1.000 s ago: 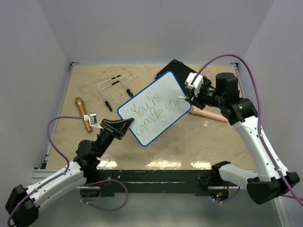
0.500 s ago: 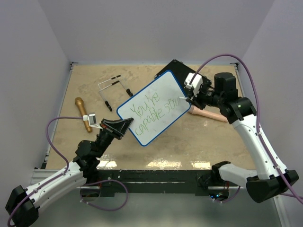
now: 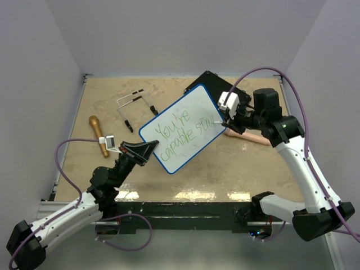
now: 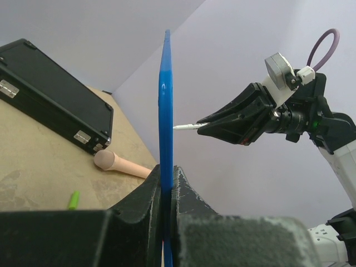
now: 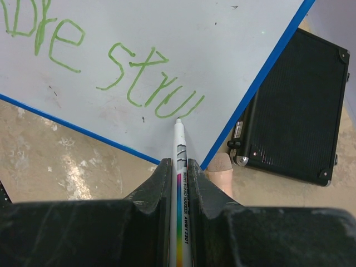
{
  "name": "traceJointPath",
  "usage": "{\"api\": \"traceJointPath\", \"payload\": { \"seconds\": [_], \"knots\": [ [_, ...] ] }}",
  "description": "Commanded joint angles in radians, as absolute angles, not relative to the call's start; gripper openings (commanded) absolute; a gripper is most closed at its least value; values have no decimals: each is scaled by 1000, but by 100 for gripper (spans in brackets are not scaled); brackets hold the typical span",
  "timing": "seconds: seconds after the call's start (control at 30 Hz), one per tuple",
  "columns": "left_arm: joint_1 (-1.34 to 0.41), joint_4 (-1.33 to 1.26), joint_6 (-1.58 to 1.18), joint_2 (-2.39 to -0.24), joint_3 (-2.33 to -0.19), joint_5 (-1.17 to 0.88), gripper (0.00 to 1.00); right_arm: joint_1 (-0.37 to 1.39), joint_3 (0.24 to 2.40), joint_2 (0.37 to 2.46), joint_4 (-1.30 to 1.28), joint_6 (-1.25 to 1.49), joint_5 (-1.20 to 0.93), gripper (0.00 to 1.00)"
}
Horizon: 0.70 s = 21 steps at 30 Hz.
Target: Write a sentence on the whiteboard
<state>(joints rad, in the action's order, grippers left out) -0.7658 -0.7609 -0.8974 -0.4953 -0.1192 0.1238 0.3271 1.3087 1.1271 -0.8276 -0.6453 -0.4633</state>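
Right pincer (image 3: pixel 226 119), clamped on a marker (image 5: pixel 179 146), has added a letter to the sentence (image 3: pixel 181 131) while left pincer (image 3: pixel 147 151) pinches the whiteboard (image 3: pixel 188 109); writing looks unfinished.

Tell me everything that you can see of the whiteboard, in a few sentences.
The whiteboard is a thin, flat white rectangle with a blue rim and rounded corners. It is held up at a tilt over the table. The left gripper is shut on its lower-left edge. The green handwriting, in two lines, ends in "stru". The marker in the right gripper has its tip at the last letter; whether it touches is unclear.
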Motion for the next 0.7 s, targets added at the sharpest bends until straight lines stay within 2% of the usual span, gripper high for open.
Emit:
{"api": "traceJointPath", "payload": {
  "seconds": [0.0, 0.37, 0.67],
  "knots": [
    [-764, -939, -919, -483, -144, 117, 0, 325, 1342, 1135, -795, -635, -471, 0],
    [-764, -939, -917, -486, -144, 114, 0, 325, 1362, 1140, -677, -555, -425, 0],
    [-764, -933, -916, -477, -144, 117, 0, 324, 1347, 1138, -696, -554, -379, 0]
  ]
}}
